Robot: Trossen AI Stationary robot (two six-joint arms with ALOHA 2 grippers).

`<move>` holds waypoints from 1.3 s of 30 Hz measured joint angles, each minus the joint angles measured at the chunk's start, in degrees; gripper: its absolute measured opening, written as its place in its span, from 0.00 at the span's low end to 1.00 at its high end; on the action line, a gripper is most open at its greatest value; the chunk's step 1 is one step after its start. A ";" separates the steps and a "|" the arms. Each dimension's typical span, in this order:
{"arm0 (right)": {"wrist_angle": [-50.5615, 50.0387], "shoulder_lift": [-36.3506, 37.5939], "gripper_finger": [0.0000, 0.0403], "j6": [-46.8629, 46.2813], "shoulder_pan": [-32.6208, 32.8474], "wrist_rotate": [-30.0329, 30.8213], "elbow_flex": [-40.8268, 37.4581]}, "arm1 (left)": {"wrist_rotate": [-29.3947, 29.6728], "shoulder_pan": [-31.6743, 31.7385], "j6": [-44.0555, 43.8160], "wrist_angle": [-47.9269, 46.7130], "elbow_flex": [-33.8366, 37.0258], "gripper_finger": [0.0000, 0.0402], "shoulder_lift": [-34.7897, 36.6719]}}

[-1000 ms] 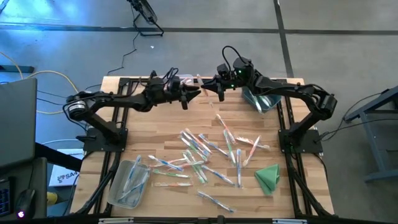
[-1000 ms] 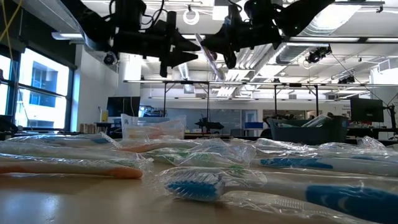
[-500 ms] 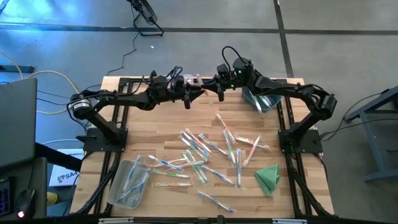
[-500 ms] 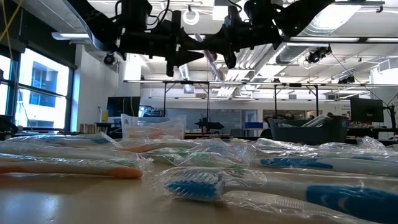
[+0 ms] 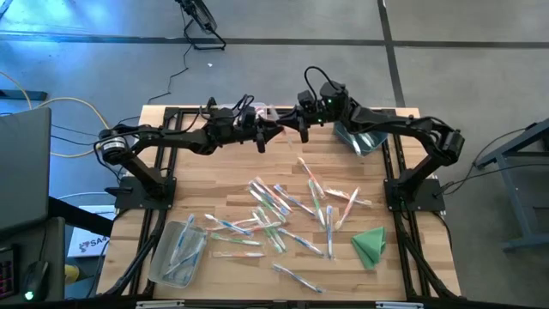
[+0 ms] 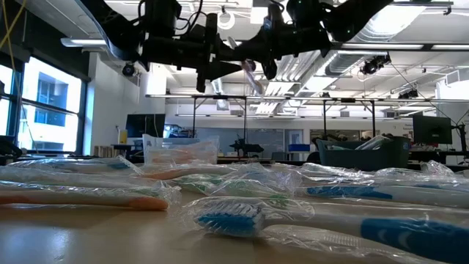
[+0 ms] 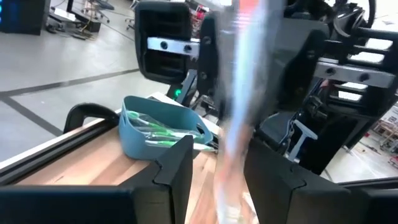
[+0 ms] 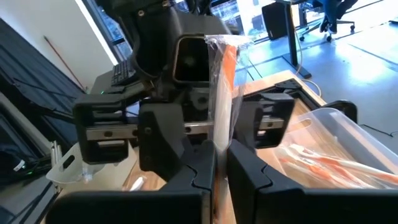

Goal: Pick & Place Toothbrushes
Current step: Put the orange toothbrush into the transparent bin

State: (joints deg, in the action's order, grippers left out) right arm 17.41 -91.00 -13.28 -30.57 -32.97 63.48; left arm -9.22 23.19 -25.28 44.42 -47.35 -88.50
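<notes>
The wrapped orange toothbrush [image 8: 222, 81] is hanging in the air above the far middle of the table [image 5: 214, 184], clamped between the shut fingers of the right gripper [image 5: 294, 118]. The left gripper [image 5: 273, 129] is facing it nose to nose, its jaws standing partly apart on either side of the same toothbrush and not looking closed on it. This appears to be a handover between arms in progress. The next move probably calls for the left fingers to be closing firmly on the wrapper before the right ones are letting go, since the slippery film could be sliding out.

Below, the loose toothbrushes [image 5: 279, 206] are lying scattered across the middle of the table. A clear bin [image 5: 177, 251] with a few brushes is sitting at the near left corner, a blue bin [image 5: 358, 137] at the far right, and a folded green cloth [image 5: 370, 244] near the right edge. Nothing is blocking the exchange
</notes>
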 joint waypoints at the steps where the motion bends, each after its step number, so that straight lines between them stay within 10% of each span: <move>1: 0.00 0.00 0.04 0.02 0.12 0.02 0.00 | 0.02 0.00 -0.07 0.04 0.00 0.33 0.01; 29: -0.02 0.00 0.04 1.17 1.33 1.82 0.00 | -0.69 -0.43 -0.46 1.99 0.00 0.05 0.05; 39: -0.13 0.07 0.32 -1.98 1.10 2.41 0.00 | -0.20 -0.32 -0.94 2.01 0.00 0.04 0.05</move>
State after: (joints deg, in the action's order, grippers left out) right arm 17.28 -90.94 -15.26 -29.47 -30.56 63.48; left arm -9.42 22.87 -26.22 46.44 -47.35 -88.44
